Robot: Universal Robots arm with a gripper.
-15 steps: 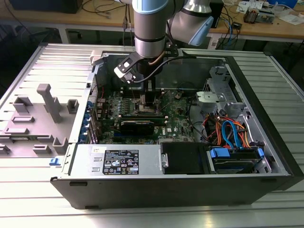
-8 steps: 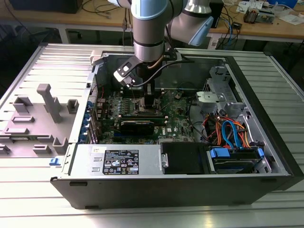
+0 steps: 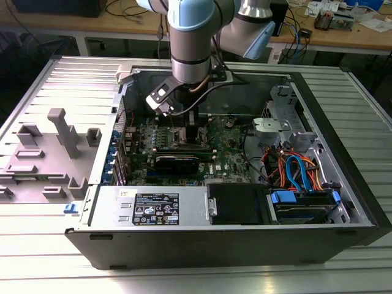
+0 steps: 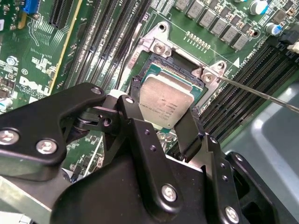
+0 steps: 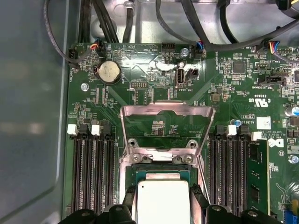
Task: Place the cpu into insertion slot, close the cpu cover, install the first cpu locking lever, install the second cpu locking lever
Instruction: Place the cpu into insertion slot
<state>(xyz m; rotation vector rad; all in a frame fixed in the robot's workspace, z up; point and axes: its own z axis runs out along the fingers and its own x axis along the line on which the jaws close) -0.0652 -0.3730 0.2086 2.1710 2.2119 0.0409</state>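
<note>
One bench (image 3: pixel 37 269): I am seeing its ribbed metal top carrying the open computer case (image 3: pixel 233 245), with a group of grey fixture blocks (image 3: pixel 61 131) standing toward the exterior view's left.
Case: it is lying on its side with the panel off, showing me a silver power supply (image 3: pixel 153 207) along the near wall and a bundle of orange and blue cables (image 3: pixel 297 168) toward the exterior view's right.
Arm (image 3: pixel 193 43): it is reaching straight down into the case, over the middle of the board.
Motherboard (image 3: pixel 229 150): the green board is lying flat on the case floor. In the first wrist view I am making out long black memory slots (image 5: pixel 91 172) running along both sides of the socket and a round coin battery (image 5: pixel 108 71) beyond it.
End effector (image 4: pixel 163 105): its two black fingers (image 4: pixel 189 135) are pinching the cpu by two opposite edges.
Cpu cover (image 5: pixel 168 110): the silvery frame is standing swung up and away from the socket, and I am seeing board through its cut-out.
Insertion slot (image 4: pixel 159 65): it is sitting uncovered, its dark centre peeking out past one edge of the chip.
Cpu (image 4: pixel 166 100): it is hanging between the fingers directly over the slot, metal top facing up. I cannot tell whether it is resting fully down in the socket.
Locking lever (image 4: pixel 261 94): the thin wire is angling out from a socket corner, across the neighbouring memory slots.
</note>
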